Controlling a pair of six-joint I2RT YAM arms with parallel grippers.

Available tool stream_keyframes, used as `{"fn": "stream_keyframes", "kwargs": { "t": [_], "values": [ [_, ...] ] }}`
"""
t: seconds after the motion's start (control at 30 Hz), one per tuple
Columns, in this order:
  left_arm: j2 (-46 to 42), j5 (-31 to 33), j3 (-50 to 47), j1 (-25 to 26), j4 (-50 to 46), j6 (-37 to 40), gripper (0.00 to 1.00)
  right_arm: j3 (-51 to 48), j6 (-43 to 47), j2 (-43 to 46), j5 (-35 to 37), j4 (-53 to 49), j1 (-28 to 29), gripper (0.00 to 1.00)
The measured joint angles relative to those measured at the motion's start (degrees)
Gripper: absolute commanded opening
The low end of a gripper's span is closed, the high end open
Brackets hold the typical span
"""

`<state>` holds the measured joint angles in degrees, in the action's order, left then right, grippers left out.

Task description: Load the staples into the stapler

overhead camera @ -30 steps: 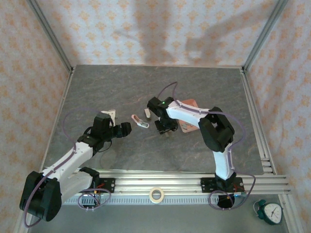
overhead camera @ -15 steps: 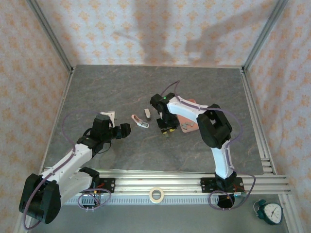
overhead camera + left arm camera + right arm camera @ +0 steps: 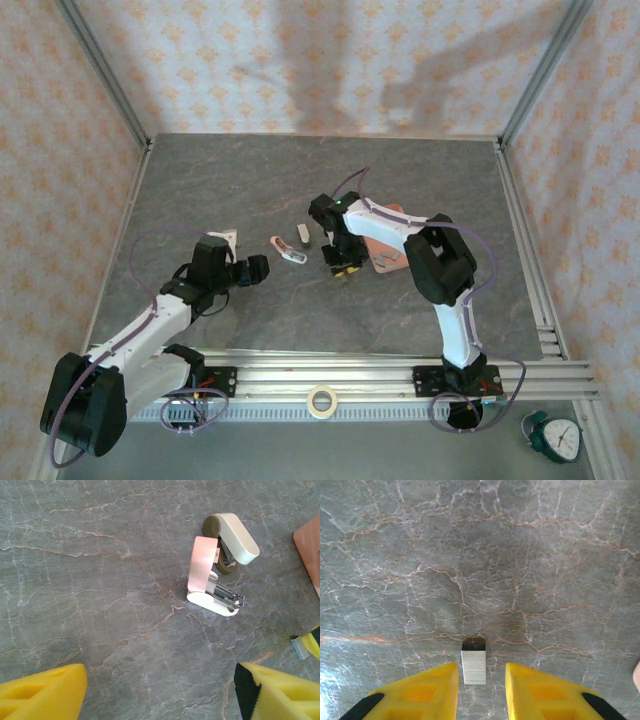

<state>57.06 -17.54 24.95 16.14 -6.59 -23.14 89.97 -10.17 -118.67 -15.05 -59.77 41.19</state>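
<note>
**Spotter:** Where is your left gripper (image 3: 257, 268)?

**Me:** Nearest to us, left of the stapler (image 3: 204, 572) and slightly nearer the bases. Its jaws are spread wide with nothing between them. I judge it waits there so it can steady the stapler once loading starts.

**Spotter:** And the right gripper (image 3: 481, 670)?

**Me:** On the stapler's right, about as near. Its fingers (image 3: 420, 692) straddle one strip of staples (image 3: 473, 667) lying on the grey table (image 3: 530, 555), apart from the stapler. The jaws are narrow but not clamped. I see bare table on the strip's right side, and I can't tell whether the left pad touches it. So I count nothing as held.

**Spotter:** Why straddle it that way?

**Me:** The fingers flank its long sides. A pinch would take it across the narrow width, leaving the ends free to slide into the channel.

**Spotter:** Is the stapler ready?

**Me:** It looks so. It lies open, pink lid swung back, with the metal channel (image 3: 225, 594) in the white base facing up.

**Spotter:** Anything beyond it?

**Me:** A white capped piece (image 3: 235, 542) sits just beside its far end. The pink tray (image 3: 309, 555) lies off to the stapler's right, past the strip. I would guess the strips come from there.
</note>
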Motion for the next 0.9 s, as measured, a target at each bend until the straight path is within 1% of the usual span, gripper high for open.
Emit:
{"fn": "stream_keyframes", "kwargs": {
  "t": [0.9],
  "values": [
    [3.23, -0.61, 0.17, 0.00, 1.64, -0.02, 0.78, 0.00, -0.04, -1.55, -0.44, 0.85, 0.00, 0.29]
  ]
}}
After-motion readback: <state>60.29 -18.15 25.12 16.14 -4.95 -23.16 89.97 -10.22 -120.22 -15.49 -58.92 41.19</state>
